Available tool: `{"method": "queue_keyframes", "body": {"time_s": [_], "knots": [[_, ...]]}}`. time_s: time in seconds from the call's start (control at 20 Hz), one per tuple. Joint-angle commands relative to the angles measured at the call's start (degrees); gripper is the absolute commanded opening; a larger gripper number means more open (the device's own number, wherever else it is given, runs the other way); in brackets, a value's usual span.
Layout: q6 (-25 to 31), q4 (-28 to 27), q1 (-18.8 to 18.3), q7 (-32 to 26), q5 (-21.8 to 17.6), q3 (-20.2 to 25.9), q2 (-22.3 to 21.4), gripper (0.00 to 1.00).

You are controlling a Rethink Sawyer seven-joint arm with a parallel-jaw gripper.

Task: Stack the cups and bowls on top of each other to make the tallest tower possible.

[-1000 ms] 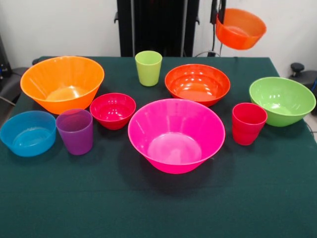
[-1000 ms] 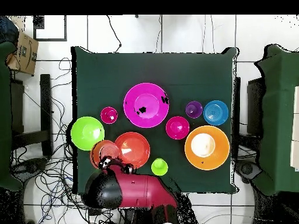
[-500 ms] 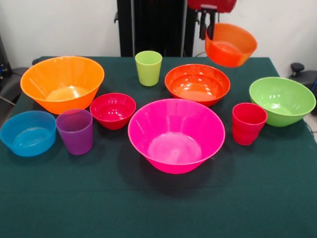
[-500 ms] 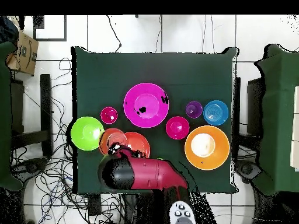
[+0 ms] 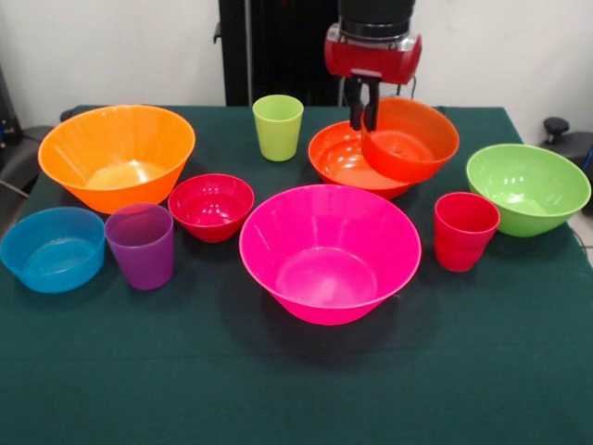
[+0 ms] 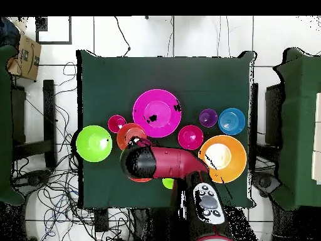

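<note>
Gripper clamped on left rim of small orange bowl, carried tilted above orange-red bowl, prob. en route to pink bowl, the tower base w/ widest mouth, empty at counter centre. Small bowl glossy, translucent, hangs off one rim point; nothing stacked yet.

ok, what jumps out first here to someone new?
The tool holding a small orange bowl by its rim, in the air, partly in front of the orange-red bowl in the front view. Next, the big pink bowl at the table's middle, empty, with nothing stacked anywhere yet.
</note>
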Motion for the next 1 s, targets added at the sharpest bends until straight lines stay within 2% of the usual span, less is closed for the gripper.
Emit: {"method": "queue_keyframes", "body": {"time_s": [0.05, 0.5, 0.75, 1.0], "knots": [[7.5, -4.5, -1.8, -5.7, -3.6, 6.2, 1.3, 0.00], [10.1, -7.9, -3.1, -6.7, -4.2, 7.1, 2.1, 0.00], [15.1, -9.1, -3.5, -7.0, -2.8, 8.0, -0.6, 0.00], [17.7, -11.7, -4.2, -8.2, -3.5, 8.7, 0.1, 0.00]]}}
